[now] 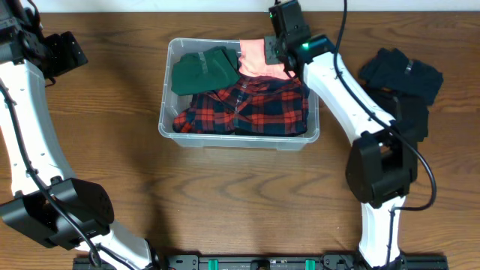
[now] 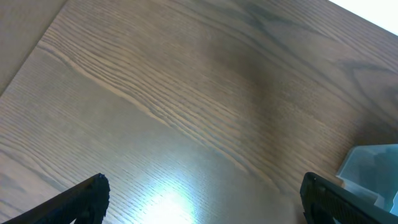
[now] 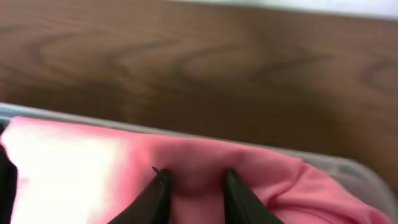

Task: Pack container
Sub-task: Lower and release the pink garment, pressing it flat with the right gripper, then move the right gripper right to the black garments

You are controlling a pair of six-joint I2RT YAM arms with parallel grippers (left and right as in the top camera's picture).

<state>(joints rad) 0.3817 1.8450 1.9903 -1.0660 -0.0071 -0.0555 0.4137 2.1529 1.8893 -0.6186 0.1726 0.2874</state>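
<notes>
The container [image 1: 166, 124] sits mid-table holding a green garment [image 1: 204, 71], a plaid shirt [image 1: 247, 109] and a pink garment [image 1: 255, 54] at its far-right corner, where the right gripper [image 3: 194, 186] pinches the pink cloth, while the left gripper [image 2: 202, 199] hangs spread wide over the table [image 1: 225, 195], well to the left.

A brown wood-grain table [image 1: 232, 195] fills the views, with a pale strip [image 3: 280, 5], perhaps wall, beyond its far edge.

Glare shines on the surface [image 2: 186, 93] under the left pincer [image 2: 205, 202]. The pink cloth [image 3: 74, 168] beside the right pincer [image 3: 196, 186] looks washed-out and blurry.
</notes>
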